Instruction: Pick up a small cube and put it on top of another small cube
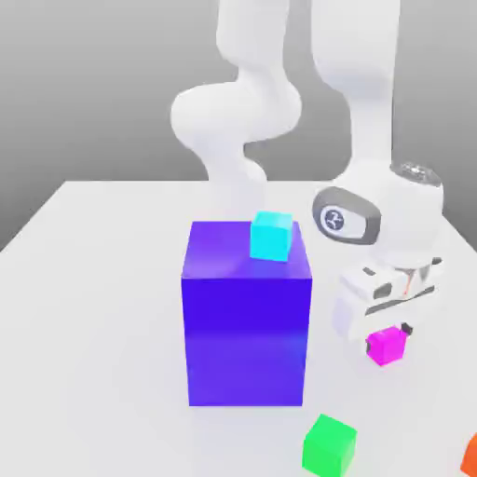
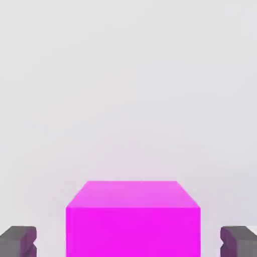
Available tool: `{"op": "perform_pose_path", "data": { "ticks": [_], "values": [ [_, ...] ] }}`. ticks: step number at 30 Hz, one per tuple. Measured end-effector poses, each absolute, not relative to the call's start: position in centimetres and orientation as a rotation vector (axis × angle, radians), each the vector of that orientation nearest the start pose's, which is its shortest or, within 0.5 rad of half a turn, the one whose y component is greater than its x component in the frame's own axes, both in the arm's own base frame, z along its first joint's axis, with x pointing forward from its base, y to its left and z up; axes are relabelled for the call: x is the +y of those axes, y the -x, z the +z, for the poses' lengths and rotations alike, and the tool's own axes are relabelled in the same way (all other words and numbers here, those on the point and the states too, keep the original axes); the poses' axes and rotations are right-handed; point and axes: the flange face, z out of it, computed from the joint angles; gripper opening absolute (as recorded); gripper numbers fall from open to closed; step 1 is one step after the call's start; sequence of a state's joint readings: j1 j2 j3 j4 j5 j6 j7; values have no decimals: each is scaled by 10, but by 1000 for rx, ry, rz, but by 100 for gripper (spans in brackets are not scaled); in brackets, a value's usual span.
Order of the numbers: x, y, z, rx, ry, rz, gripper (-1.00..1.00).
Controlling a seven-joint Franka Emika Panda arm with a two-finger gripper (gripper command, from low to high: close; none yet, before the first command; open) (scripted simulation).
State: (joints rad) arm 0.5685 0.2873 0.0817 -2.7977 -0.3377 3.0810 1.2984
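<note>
I hold my claw (image 1: 388,337) spread astride the magenta cube (image 1: 386,346), a gap at each side, presumably so that closing will grip opposite faces evenly. In the exterior view the cube lies near three o'clock from the big blue block (image 1: 247,340), whose top bears the cyan cube (image 1: 271,237), perhaps as my raised stacking target.

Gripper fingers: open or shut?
Open: the fingers stand apart, with a gap on each side of the magenta cube.
</note>
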Motion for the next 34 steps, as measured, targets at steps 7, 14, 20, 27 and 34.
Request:
{"op": "perform_pose_path", "data": {
  "ticks": [7, 14, 20, 27, 34],
  "values": [
    [242, -266, 142, 493, 3096, 3, -100],
    [246, -280, 201, 522, 3067, -22, -100],
    [197, -394, 236, 914, 2943, -30, -100],
    [117, -471, 234, 1235, 2878, -5, -100],
    [115, -471, 185, 1242, 2884, -1, 100]
  ]
}}
